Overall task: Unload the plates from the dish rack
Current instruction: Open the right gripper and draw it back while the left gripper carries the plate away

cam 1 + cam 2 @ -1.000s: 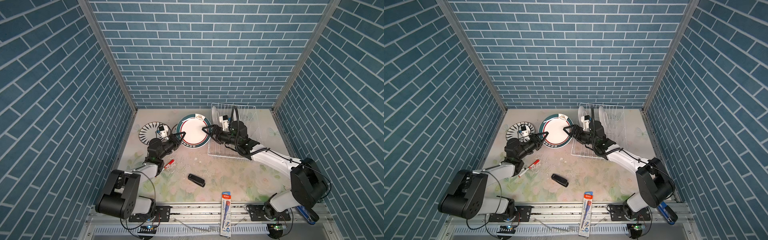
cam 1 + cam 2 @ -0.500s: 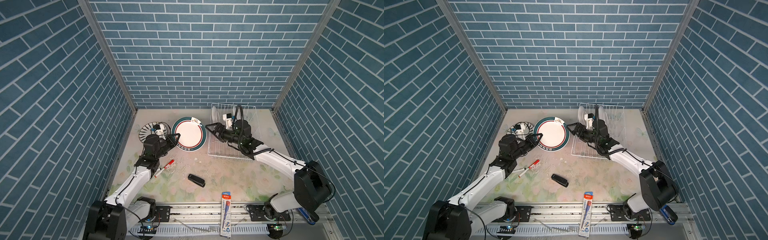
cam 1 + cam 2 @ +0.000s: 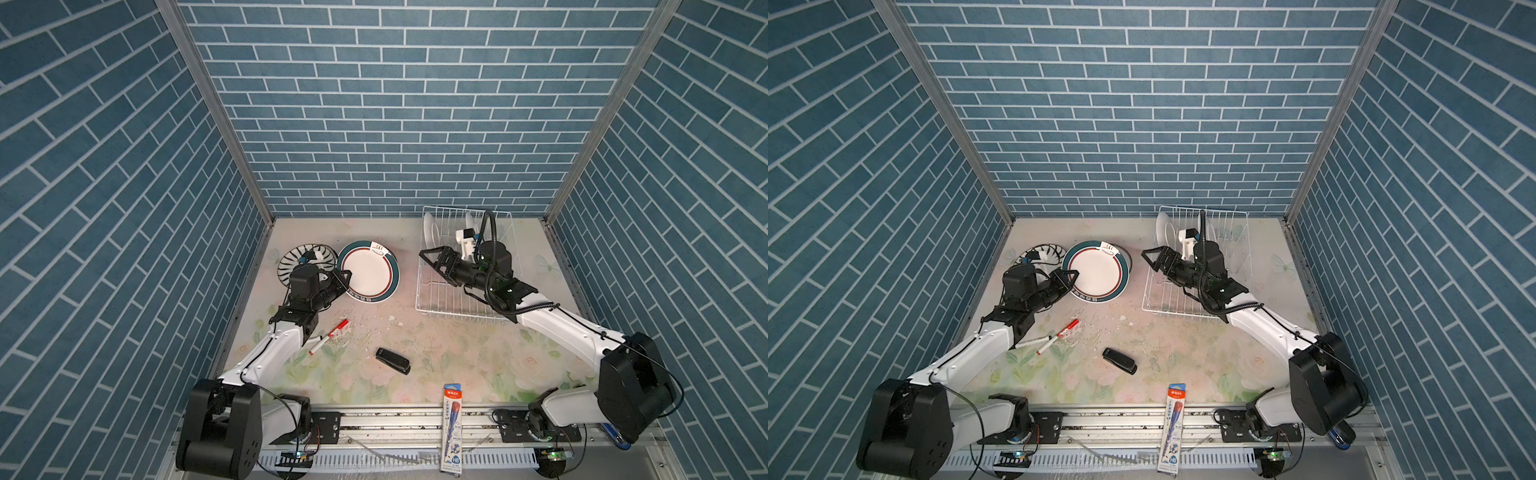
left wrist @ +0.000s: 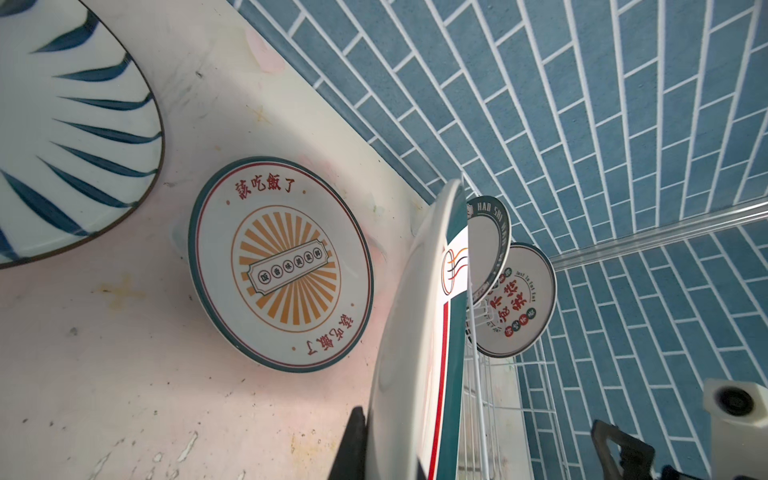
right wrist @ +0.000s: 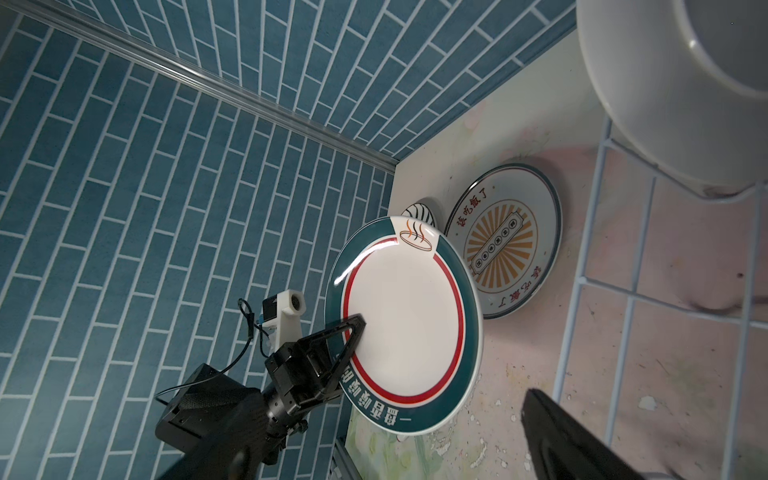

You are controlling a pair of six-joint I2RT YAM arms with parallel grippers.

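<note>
**A:** So, what's changed?

**B:** Left first. The striped plate (image 3: 291, 259) lies flat just beside the left gripper (image 3: 346, 277), same as a second ago. That gripper is clamped narrow on the near rim of the green plate (image 3: 370, 272). A second ago that plate hung between both grippers, nearer the rack (image 3: 457, 313). The right gripper (image 3: 430, 262) has since drawn back over the rack, jaws wide and empty.

**A:** Meaning?

**B:** The handover looks finished. One more plate is out, held tilted off the table (image 3: 415, 345) and not yet put down.

**A:** Do the wrist views add anything?

**B:** Yes. In both top views the green plate covers what lies under it. The left wrist view shows an orange plate (image 4: 282, 266) flat on the table beyond the fingertips. Past that, two rack plates (image 4: 517, 303) stand in their slots. The right wrist view shows the left gripper's finger across the green plate's face. It also shows the white back of one rack plate close beside its own open finger.

**A:** So?

**B:** Two left to unload, by my count.
</note>
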